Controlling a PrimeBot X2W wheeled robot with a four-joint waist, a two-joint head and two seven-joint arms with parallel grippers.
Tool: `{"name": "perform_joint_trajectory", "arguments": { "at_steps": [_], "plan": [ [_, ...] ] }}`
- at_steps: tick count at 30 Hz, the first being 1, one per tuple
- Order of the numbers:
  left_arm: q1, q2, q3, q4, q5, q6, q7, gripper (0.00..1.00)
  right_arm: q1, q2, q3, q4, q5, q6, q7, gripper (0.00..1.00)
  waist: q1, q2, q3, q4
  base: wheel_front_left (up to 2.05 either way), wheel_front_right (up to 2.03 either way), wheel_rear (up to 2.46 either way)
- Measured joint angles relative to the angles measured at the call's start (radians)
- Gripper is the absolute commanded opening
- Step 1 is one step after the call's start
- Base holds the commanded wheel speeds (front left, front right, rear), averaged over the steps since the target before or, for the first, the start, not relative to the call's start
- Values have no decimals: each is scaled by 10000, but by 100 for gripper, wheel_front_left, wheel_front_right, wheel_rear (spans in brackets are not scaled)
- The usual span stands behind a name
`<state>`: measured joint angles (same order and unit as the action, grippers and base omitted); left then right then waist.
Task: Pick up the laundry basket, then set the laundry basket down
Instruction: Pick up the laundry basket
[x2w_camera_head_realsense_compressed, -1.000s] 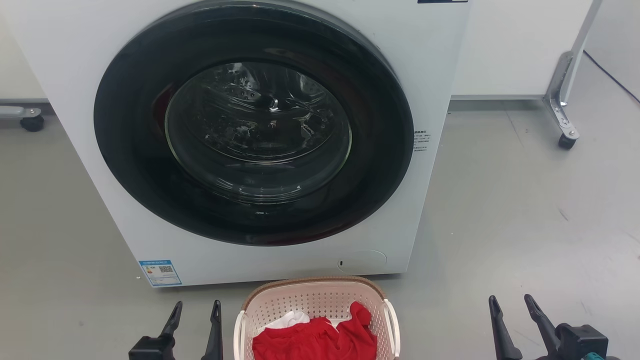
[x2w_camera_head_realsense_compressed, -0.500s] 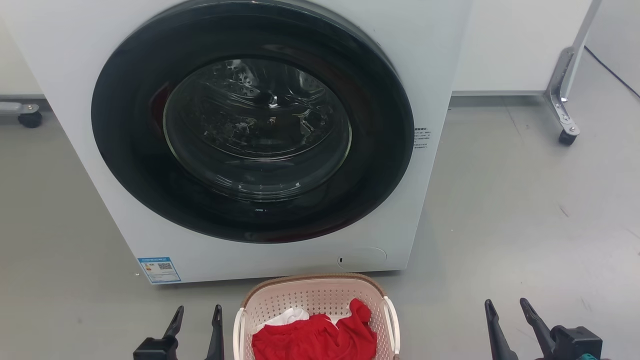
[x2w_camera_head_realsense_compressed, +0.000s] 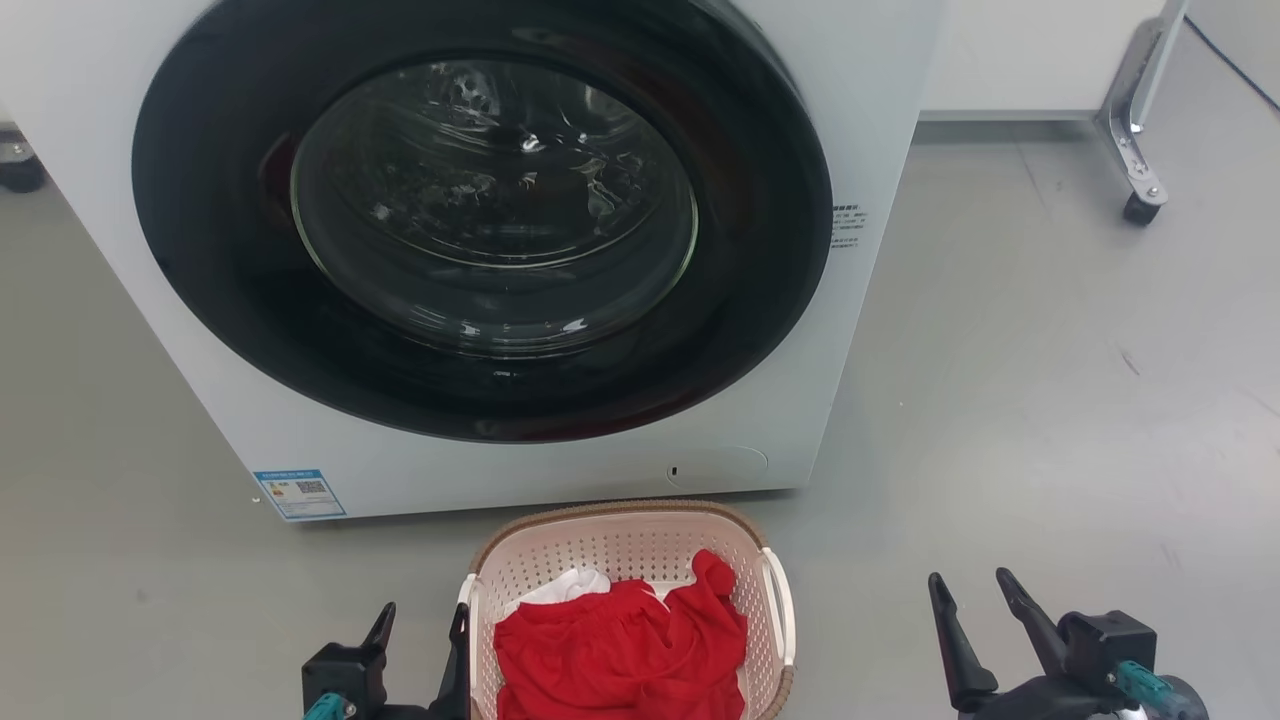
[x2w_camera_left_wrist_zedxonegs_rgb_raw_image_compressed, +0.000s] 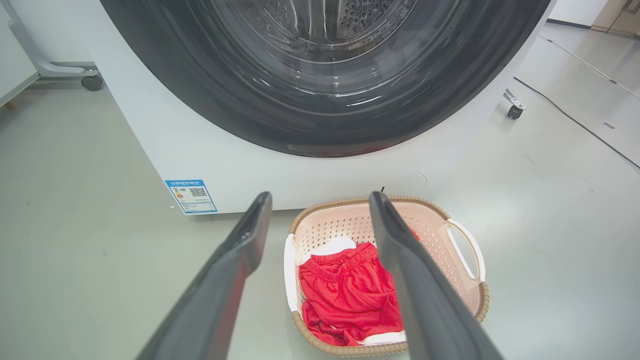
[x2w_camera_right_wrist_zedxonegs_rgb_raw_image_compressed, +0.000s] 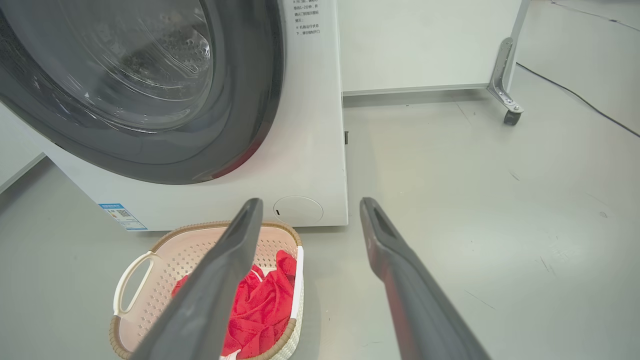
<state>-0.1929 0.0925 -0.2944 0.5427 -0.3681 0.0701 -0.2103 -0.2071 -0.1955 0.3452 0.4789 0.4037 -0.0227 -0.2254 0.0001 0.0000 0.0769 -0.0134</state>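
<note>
Both grippers have edged inward while the head camera dips; left gripper (x2w_camera_head_realsense_compressed: 424, 612) now sits just beside the laundry basket (x2w_camera_head_realsense_compressed: 620, 512) on its left, right gripper (x2w_camera_head_realsense_compressed: 968, 580) still well apart; both jaws spread wide, holding nothing; basket rests on the floor (x2w_camera_head_realsense_compressed: 1000, 400) before the washing machine (x2w_camera_head_realsense_compressed: 870, 120), red clothes (x2w_camera_head_realsense_compressed: 620, 650) inside; looks like a two-sided approach, lift not yet begun.
</note>
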Motion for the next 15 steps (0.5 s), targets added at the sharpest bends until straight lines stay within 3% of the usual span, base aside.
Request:
{"name": "perform_joint_trajectory", "arguments": {
  "at_steps": [15],
  "plan": [
    [-1595, -198, -163, 1674, -10, -88, 844, 100, -1668, 408, 458, 1365, -171, 334, 813, 100, 1, 1, 1375, -126, 0, 0, 0]
  ]
}}
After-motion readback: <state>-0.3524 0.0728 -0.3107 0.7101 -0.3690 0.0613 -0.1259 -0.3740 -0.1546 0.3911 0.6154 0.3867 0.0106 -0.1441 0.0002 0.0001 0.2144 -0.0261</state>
